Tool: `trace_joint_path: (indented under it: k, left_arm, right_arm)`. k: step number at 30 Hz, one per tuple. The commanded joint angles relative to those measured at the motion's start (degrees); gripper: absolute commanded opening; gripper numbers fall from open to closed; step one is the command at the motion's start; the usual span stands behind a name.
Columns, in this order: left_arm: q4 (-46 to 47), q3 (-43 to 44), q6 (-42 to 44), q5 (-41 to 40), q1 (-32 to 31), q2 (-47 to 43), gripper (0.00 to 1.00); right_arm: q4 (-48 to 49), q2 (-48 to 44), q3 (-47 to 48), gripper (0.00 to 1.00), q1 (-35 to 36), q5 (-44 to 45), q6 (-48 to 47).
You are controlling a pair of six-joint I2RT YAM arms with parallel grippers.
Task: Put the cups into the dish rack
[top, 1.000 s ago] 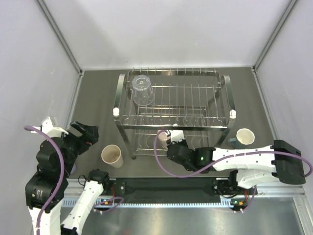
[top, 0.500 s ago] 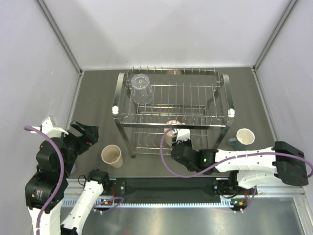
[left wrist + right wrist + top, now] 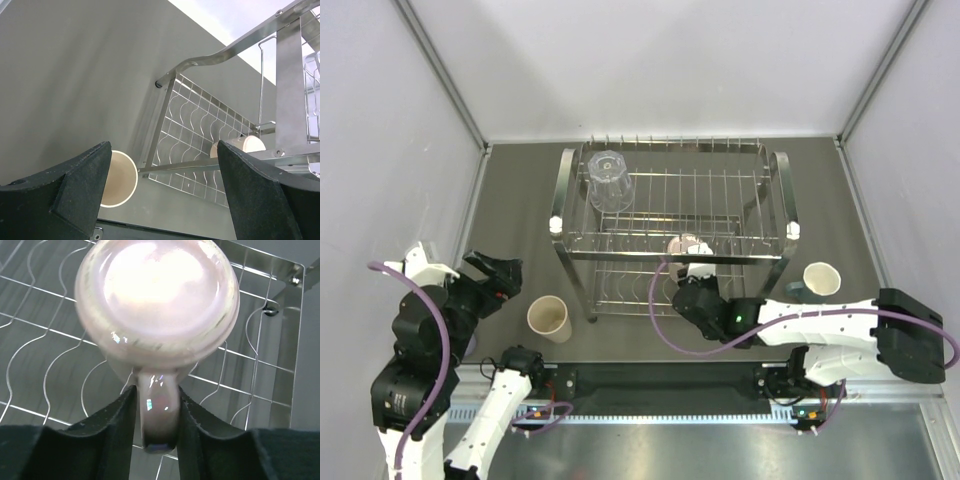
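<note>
While our right arm lies low, stretched leftward along the near side, the right gripper (image 3: 157, 412) opens around the handle of the pink mug (image 3: 157, 300), whose base faces the wrist, over the wavy lower-tier wires of the dish rack (image 3: 567, 170). Our left arm stands folded at the left, the left gripper (image 3: 503, 268) spread wide and empty near the beige tumbler (image 3: 549, 318). Farther back, the clear glass (image 3: 609, 182) sits inverted on the upper tier.
</note>
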Motion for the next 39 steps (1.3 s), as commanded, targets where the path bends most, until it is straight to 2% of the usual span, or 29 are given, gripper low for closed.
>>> trace_joint_path:
  k: [1, 3, 6, 13, 17, 24, 32, 39]
  left_arm:
    - [2.2, -0.3, -0.1, 0.4, -0.1, -0.9, 0.91]
    - [2.1, -0.6, -0.1, 0.3, -0.1, -1.0, 0.91]
    - [1.9, -0.9, -0.1, 0.3, -0.1, -1.5, 0.91]
    - [0.3, -3.7, -2.0, -0.1, -0.1, -2.7, 0.91]
    - [-1.9, -4.1, -1.8, -0.8, -0.1, -2.1, 0.91]
    - [-4.6, -2.2, -1.0, -1.0, -0.2, -0.4, 0.91]
    - [-7.2, -2.1, -2.4, -4.5, -0.1, 0.4, 0.91]
    - [-7.0, -3.2, -1.2, -7.1, -0.1, 4.6, 0.92]
  right_arm:
    - [4.4, 1.0, 2.5, 0.37, -2.1, 1.9, 0.4]
    - [4.4, 1.1, 2.3, 0.54, -2.4, 1.7, 0.8]
    - [4.4, 0.6, 1.6, 0.62, -2.4, 1.1, 1.1]
    - [3.2, -3.8, 0.1, 0.74, -0.7, -2.3, -1.2]
    - [1.8, -7.2, -0.5, 0.79, 0.5, -8.4, -3.7]
    - [-3.4, -12.5, -1.1, 0.86, 5.9, -12.6, -5.9]
    - [-11.0, -17.2, 0.4, 0.88, 13.8, -12.8, -4.7]
    - [-14.7, -21.9, 2.4, 0.86, 18.9, -21.5, -3.4]
